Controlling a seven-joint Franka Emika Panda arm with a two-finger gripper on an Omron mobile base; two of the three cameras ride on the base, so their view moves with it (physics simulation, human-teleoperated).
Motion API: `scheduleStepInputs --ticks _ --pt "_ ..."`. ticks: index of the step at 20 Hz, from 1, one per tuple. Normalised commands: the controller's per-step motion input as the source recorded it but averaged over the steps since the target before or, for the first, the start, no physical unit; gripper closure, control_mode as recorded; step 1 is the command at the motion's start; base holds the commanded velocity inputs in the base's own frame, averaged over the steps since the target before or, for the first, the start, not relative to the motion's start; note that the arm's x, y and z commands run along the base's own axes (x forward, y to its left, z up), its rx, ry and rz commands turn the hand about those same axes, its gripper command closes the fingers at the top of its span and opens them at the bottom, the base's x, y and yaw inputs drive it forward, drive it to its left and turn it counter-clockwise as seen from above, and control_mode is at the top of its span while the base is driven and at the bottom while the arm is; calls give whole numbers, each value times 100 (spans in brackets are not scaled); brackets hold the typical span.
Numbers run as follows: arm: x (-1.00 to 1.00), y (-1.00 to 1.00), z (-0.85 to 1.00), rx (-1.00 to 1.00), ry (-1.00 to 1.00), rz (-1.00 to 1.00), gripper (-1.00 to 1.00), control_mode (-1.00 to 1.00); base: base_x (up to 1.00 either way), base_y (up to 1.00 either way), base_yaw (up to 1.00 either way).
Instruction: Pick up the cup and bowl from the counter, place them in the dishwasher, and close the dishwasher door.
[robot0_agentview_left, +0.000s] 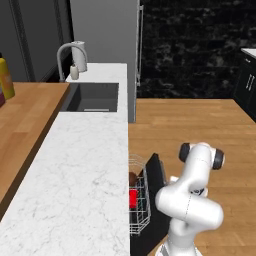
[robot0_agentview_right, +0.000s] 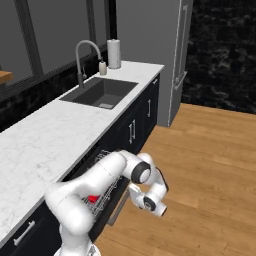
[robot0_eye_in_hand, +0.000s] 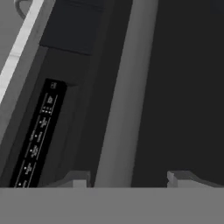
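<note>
Jaws (robot0_eye_in_hand: 127, 177) sit right at the dishwasher door (robot0_eye_in_hand: 175, 87), spread part-way. The door's grey bar handle (robot0_eye_in_hand: 118, 109) runs up between the two finger tips (robot0_eye_in_hand: 76, 180); can't tell if they actually touch it. Control strip (robot0_eye_in_hand: 37, 135) lies just off to one side of the jaws. Door (robot0_agentview_left: 156, 177) stands partly raised beside the white wire rack (robot0_agentview_left: 140, 200). Behind the door from the jaws, inside the rack: red cup (robot0_agentview_left: 132, 198) with the dark brown bowl (robot0_agentview_left: 132, 177) next to it. Marble bench (robot0_agentview_left: 80, 175) runs above.

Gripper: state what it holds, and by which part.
Cannot be told for certain: the gripper straddles the grey handle bar of the dishwasher door, but contact is not visible.
</note>
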Motion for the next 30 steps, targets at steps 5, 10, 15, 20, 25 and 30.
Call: scheduleStepInputs --ticks 5,10,15,20,25,30 --pt "-32 100 -1 -1 -15 -17 -100 -100 0 0 0" --pt "-17 100 -7 -1 -9 -18 -100 -100 0 0 0" --pt "-6 100 -4 -6 -5 -18 -100 -100 0 0 0" --pt "-17 100 -14 -5 0 -5 -100 -100 0 0 0" --pt "0 100 -82 1 -1 9 -100 -100 0 0 0" --pt "16 100 -100 10 -14 6 -100 -100 0 0 0"
